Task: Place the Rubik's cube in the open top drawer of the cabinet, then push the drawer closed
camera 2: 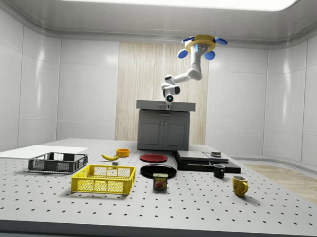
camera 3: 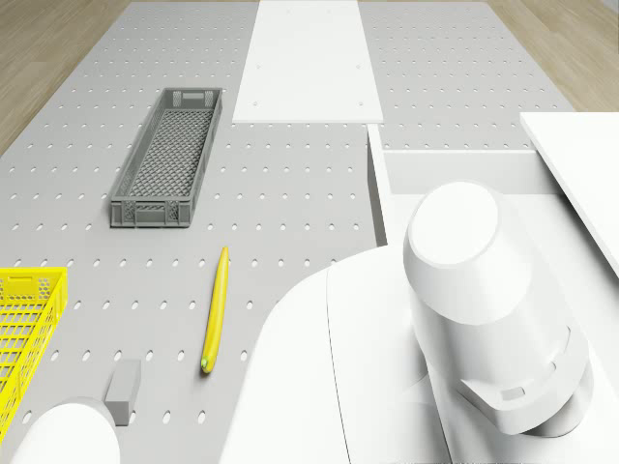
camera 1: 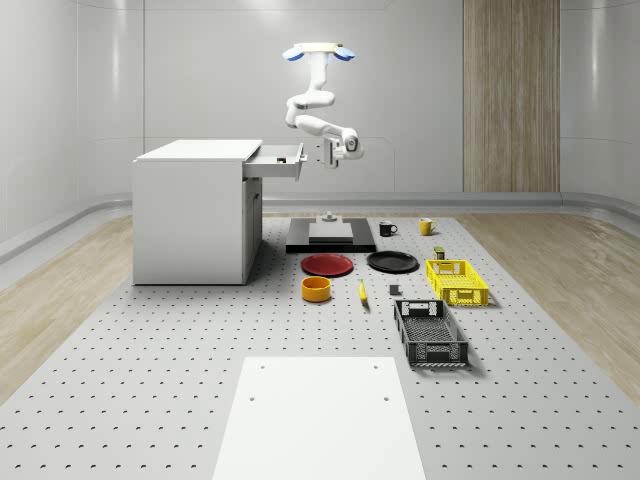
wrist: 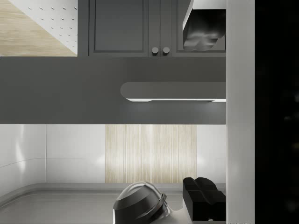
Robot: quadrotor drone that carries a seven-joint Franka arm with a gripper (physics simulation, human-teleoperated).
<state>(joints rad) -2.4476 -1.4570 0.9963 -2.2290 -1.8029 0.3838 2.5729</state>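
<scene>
Rubik's cube: I cannot tell where it is lying (the arm is covering part of the drawer's inside in the drone view).
Drawer [camera 1: 275, 158]: standing pulled out of the cabinet [camera 1: 190, 210], its front panel lying straight ahead of the pincer [camera 1: 326, 152], near but apart.
Handle [wrist: 173, 91]: running crosswise to the pincer's line of approach.
Pincer: facing the drawer front with fingers [wrist: 201, 32] spread wide, gripping nothing.
Step (my judgement): readying the push towards the cabinet.
Drone [camera 1: 318, 52]: hovering high above and behind the pincer, over the worktop [camera 1: 200, 350].
</scene>
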